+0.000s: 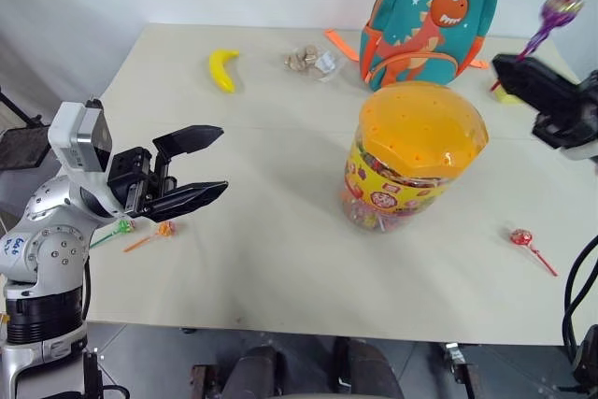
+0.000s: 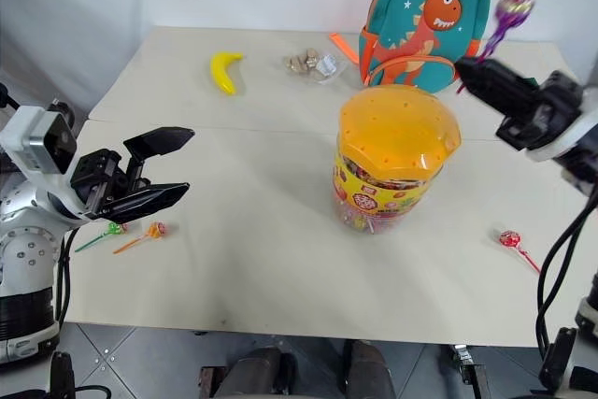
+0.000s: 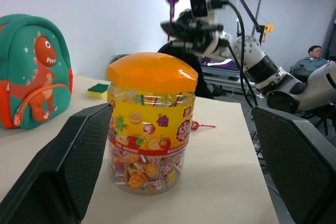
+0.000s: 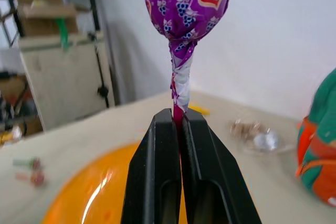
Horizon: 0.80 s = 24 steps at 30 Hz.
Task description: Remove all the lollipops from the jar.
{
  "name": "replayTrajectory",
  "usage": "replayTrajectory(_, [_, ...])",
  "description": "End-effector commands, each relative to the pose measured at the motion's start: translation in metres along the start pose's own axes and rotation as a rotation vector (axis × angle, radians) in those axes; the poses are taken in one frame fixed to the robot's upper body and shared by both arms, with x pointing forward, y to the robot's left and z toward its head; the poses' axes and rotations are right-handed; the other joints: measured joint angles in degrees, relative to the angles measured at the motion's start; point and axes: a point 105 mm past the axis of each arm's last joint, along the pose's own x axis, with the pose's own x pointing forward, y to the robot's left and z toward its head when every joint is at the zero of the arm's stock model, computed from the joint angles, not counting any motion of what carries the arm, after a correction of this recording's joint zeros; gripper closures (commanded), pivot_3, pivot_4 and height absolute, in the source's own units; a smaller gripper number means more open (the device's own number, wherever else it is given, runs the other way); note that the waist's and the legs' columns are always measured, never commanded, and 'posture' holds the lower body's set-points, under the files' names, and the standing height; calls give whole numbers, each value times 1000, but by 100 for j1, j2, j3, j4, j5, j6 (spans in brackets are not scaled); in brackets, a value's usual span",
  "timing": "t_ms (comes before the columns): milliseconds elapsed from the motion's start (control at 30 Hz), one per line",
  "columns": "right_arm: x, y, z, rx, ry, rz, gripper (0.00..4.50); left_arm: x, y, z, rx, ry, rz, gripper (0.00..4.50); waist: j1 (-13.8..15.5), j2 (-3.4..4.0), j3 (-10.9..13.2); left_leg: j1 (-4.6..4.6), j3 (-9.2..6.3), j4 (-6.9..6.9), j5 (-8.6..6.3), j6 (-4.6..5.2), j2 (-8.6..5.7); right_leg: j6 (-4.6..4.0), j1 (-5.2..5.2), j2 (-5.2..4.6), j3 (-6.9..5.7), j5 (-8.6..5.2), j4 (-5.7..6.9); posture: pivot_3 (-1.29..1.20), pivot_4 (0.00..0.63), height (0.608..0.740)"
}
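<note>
Only a few lollipops were out: the purple one [image 4: 186,4] stood clamped by its stick in the right tool [image 2: 472,73], raised above and beyond the jar [image 2: 392,158], while the red one [image 2: 510,240] lay on the counter [image 2: 280,259] to the jar's right and the green [image 2: 114,228] and orange [image 2: 155,229] ones lay side by side near the left front edge. The left tool [image 1: 207,164] hung spread wide and empty, level with the jar and well apart from it.

To finish this step well, the purple lollipop probably wanted carrying clear of the domed orange lid [image 1: 422,126] and lowering onto bare counter, perhaps beside the red one, before the fingers let go; the thin stick could twist in so narrow a pinch.

The counter was pale and matte, carrying also a banana [image 1: 222,69], a teal dinosaur backpack [image 1: 430,16] and a small bag of nuts or the like [image 1: 310,62]. Behind stood white walls; the left wrist view showed a seated person [image 3: 313,59] in the background.
</note>
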Motion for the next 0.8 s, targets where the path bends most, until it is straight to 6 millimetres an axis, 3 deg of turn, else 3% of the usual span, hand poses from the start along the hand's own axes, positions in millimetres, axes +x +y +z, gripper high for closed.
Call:
replayTrajectory(33, [-30, -22, 26, -85, 6, -177, 4462, 5, -8, -3, 35, 63, -80, 0, 2, 0, 0, -2, 0, 0, 0, 0, 0, 0, 0, 0, -1, 0, -3, 0, 150, 740])
replayTrajectory(133, [-74, -57, 2, -176, 302, -427, 4462, 7, -13, -17, 31, 129, -140, 0, 13, -5, -2, -2, 2, -6, 0, 0, 0, 0, 1, 3, -4, 0, -8, 0, 150, 740])
replayTrajectory(333, [-150, -92, -55, -284, 873, -780, 4462, 15, -15, -31, 2, 140, -165, 0, -39, 3, -5, 15, 40, -9, 2, 6, 5, 4, -1, 5, -1, 2, -1, 0, 150, 740])
replayTrajectory(533, [-176, -88, -108, -221, 1077, -795, 4462, 20, -8, -37, -7, 163, -126, 0, -51, 8, -4, 20, 44, -9, 2, 3, 11, 3, -4, 8, 6, 1, 6, 0, 150, 740])
replayTrajectory(700, [-183, -86, -126, -204, 1101, -800, 4462, 20, -5, -37, -22, 173, -119, 0, 2, 9, -4, 14, 39, -5, 2, 3, 5, 5, -4, 4, 6, 2, 3, 0, 150, 740])
replayTrajectory(800, [-185, -83, -135, -190, 1108, -783, 3821, 18, -3, -38, -30, 195, -106, 0, -4, 9, -4, 10, 32, -5, 2, 3, 5, 5, -4, 6, 3, 2, -3, 0, 150, 740])
